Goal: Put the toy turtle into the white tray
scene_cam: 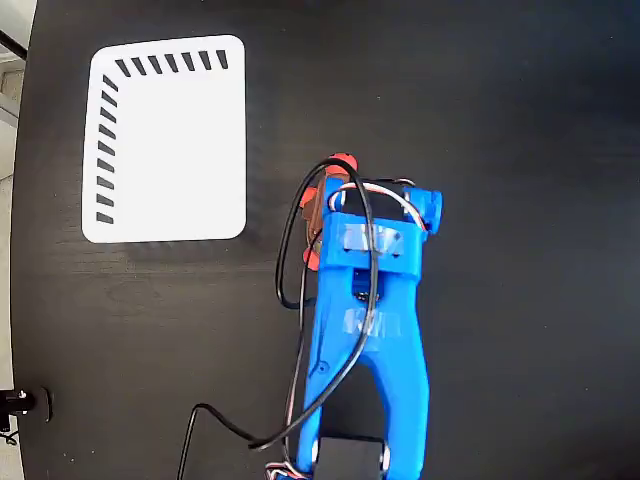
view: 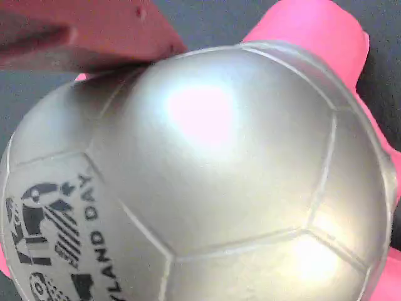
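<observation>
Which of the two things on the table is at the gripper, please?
The turtle, its red parts peeking from under the gripper; the tray lies apart, upper left in the fixed view.

Beneath me: one black table (scene_cam: 520, 120), matte, faint wood grain, filling nearly my whole fixed view. Left edge: strip of pale floor (scene_cam: 8, 200) (brightly lit). Soft daylight sheen across tabletop.

Bright glare on sharp shell (view: 207, 119)

bare black table (scene_cam: 270, 120) lies between tool (scene_cam: 325, 205) and white tray (scene_cam: 165, 140).
</observation>
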Robot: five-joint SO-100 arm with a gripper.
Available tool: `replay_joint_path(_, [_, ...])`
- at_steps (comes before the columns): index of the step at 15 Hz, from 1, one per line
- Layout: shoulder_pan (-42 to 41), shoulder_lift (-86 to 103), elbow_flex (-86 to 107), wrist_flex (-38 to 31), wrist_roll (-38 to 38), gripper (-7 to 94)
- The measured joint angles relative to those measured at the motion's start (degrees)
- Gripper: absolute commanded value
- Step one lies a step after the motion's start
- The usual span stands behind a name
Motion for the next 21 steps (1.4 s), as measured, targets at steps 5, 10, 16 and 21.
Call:
replay_joint_path(5, [0.4, 1.0, -2.9, 4.7, 0.2, -3])
replay_joint_path(10, [-1.1, 4.0, -12.1, 16.9, 6.3, -3])
replay_joint_path(16, [-5.7, 13.0, -17.6, 22.9, 16.3, -3])
replay_joint_path(21, [-12.4, 15.6, -22.4, 22.9, 31.3, -3])
